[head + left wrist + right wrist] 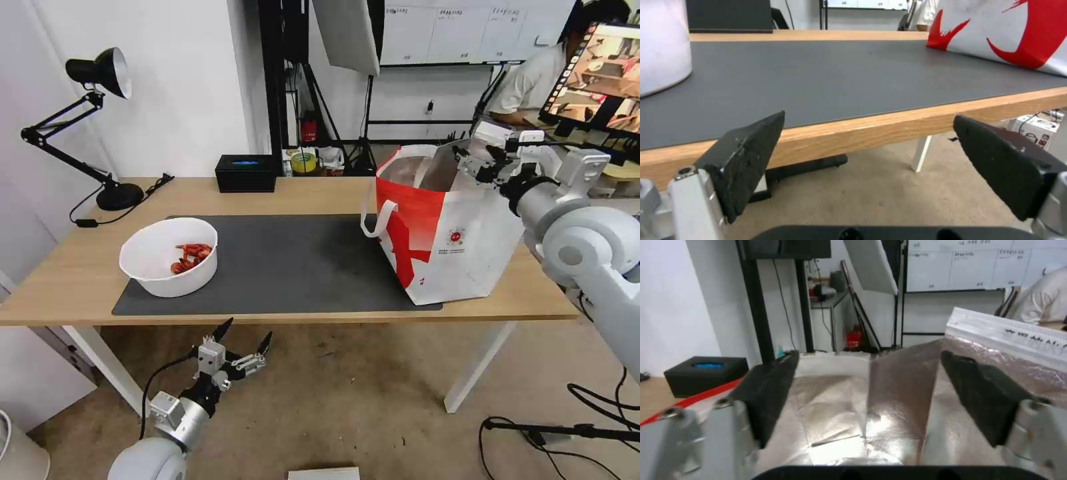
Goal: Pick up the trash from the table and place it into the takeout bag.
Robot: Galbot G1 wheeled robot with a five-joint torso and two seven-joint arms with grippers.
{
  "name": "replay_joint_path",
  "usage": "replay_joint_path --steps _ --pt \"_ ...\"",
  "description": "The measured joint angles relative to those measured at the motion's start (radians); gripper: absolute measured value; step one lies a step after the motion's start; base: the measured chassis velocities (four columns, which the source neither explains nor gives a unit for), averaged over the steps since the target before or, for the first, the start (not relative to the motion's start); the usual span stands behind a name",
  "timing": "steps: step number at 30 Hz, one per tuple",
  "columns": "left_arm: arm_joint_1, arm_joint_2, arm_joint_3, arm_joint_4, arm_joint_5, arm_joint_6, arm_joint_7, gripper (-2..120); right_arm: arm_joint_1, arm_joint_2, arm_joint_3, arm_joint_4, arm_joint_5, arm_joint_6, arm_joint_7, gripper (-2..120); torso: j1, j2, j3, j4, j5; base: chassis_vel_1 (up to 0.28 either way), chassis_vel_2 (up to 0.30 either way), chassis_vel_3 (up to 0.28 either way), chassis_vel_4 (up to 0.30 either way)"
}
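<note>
The bowl (169,255) sits up and left of the left gripper (244,340), its fingers spread, empty; the right gripper (481,160), fingers spread, hovers over the bag (443,247)

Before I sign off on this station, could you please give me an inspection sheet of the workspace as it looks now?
Surface: light-wood table with dark grey mat, dry and flat.
Job's things: white bowl with red shells on the mat's left end; takeout bag upright and open at the right end.
Clutter: black box and desk lamp along the far edge.
Grippers: left gripper open, below the table's near edge; right gripper open, empty, over the bag's mouth.
Cables: lamp cord on the table; black cables on the floor, right.
Surroundings: a seated person behind, not touching anything.
</note>
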Motion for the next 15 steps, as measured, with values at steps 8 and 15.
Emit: replay_joint_path --steps 8,15 --pt "0.003 0.001 -0.003 -0.007 0.0 -0.001 0.0 100 -0.016 -0.001 0.011 0.009 -0.001 0.0 -0.001 100 0.0 0.0 0.0 0.0 0.0 0.0 0.0 0.0 0.0" --pt "0.005 -0.001 -0.004 -0.009 0.0 -0.001 0.0 100 -0.026 -0.001 0.02 0.016 -0.001 0.006 -0.004 100 0.0 0.0 0.0 0.0 0.0 0.0 0.0 0.0 0.0"
